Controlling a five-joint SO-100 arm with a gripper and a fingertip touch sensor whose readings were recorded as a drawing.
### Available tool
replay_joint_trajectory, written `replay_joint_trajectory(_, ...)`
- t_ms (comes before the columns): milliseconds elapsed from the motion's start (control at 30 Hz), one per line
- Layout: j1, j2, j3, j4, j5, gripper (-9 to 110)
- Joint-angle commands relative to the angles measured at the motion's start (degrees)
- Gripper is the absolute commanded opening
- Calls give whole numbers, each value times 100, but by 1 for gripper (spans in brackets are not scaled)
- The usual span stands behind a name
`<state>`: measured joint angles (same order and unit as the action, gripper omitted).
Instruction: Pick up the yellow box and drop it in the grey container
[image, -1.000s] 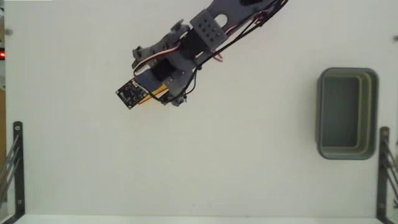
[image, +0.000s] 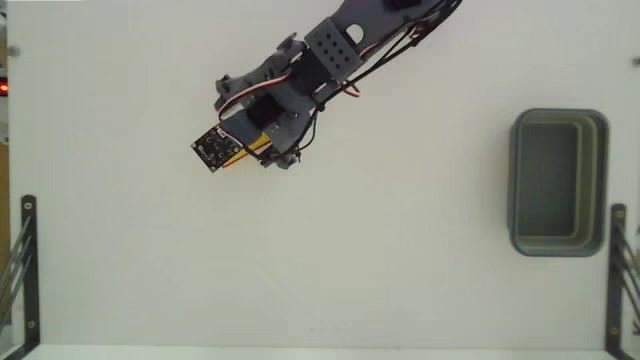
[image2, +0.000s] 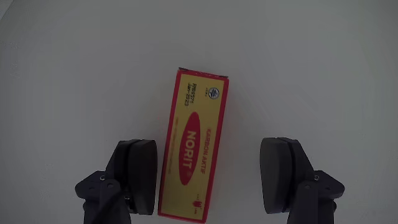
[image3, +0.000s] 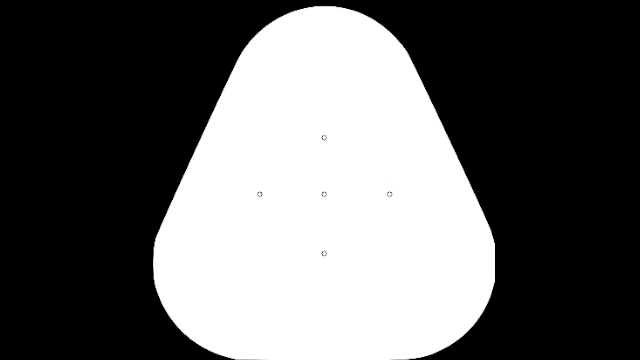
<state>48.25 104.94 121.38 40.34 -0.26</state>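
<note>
In the wrist view the yellow box (image2: 193, 146) lies flat on the white table, its long side pointing away, with a red oval mark reading NORIT. My gripper (image2: 210, 171) is open and straddles the box's near half. The left finger (image2: 142, 174) sits right against the box's edge, and the right finger (image2: 280, 174) stands well apart from it. In the fixed view the gripper (image: 240, 152) hangs at the upper left, with only a sliver of the yellow box (image: 257, 147) showing under it. The grey container (image: 603, 180) sits empty at the far right.
Black metal brackets stand at the lower left (image: 25, 270) and lower right (image: 615, 275) table edges. A wide stretch of bare white table lies between the arm and the container. A small red light (image: 3, 88) glows at the left edge.
The gripper end of the arm has shifted very slightly up and to the right in the fixed view. The container has not moved.
</note>
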Motion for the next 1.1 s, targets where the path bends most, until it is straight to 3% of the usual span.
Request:
replay_joint_trajectory(0, 46, 143, -22, -73, 26, 110)
replay_joint_trajectory(1067, 46, 46, 217, -409, 26, 110)
